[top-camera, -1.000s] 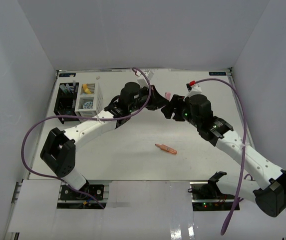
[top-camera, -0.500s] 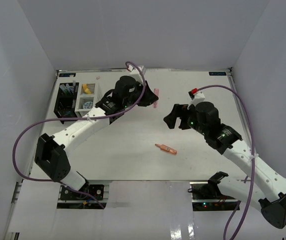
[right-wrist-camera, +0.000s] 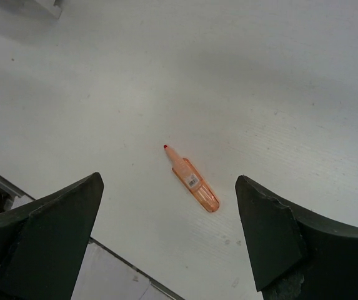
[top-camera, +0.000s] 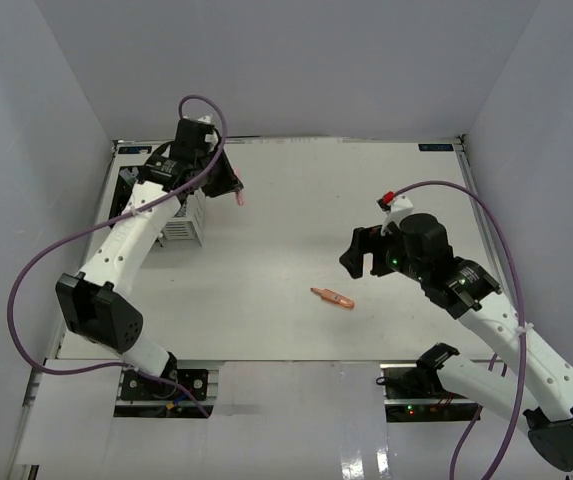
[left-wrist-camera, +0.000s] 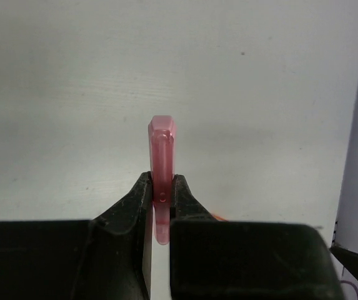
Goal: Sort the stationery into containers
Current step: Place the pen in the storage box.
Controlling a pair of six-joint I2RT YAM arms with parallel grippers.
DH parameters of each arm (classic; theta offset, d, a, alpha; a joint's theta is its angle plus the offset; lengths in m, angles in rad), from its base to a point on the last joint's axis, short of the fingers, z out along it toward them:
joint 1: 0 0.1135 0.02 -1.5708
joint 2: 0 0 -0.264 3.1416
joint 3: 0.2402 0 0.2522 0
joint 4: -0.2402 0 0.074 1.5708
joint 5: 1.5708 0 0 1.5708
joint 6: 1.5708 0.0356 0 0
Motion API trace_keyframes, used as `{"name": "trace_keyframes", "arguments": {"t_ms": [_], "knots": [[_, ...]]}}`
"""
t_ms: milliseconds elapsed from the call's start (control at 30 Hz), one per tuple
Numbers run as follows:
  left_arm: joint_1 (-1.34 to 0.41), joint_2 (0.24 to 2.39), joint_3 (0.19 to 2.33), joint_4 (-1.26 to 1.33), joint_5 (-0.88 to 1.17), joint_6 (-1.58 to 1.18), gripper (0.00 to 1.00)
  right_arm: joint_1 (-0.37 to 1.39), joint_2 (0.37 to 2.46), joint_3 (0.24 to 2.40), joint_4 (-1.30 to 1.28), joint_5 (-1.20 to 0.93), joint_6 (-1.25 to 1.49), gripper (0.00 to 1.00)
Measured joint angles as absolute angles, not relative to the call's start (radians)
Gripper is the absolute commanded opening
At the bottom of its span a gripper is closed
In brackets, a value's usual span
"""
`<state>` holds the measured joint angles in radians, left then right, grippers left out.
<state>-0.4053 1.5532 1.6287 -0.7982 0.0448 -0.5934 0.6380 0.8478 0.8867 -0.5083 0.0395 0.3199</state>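
You have one orange marker [right-wrist-camera: 195, 185] lying flat on the white table [right-wrist-camera: 278, 75], near the middle and well apart from the containers. It is a short, stubby plastic body with a small red tip at one end and a little label in the middle. I judge it light and stiff, also rather smooth, so it may roll or slip. Take it across the middle of the body, not at the thin tip.

Your right gripper [right-wrist-camera: 167, 181] hangs above it with the fingers spread wide and nothing between them. Your left gripper [left-wrist-camera: 161, 187] is closed tight on a pink marker [left-wrist-camera: 163, 156], which stands out of the jaws. It hovers just beside the white organizer [top-camera: 183, 228] at the far left.
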Motion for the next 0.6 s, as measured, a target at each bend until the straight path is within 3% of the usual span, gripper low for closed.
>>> {"name": "trace_keyframes", "arguments": {"t_ms": [200, 600], "knots": [[-0.236, 1.575, 1.634, -0.990, 0.031, -0.639, 0.16, 0.638, 0.833, 0.886, -0.537, -0.019, 0.297, 0.92], [0.210, 1.517, 1.570, -1.117, 0.096, -0.653, 0.19, 0.767, 0.743, 0.880, -0.551, -0.026, 0.248, 0.90]]}}
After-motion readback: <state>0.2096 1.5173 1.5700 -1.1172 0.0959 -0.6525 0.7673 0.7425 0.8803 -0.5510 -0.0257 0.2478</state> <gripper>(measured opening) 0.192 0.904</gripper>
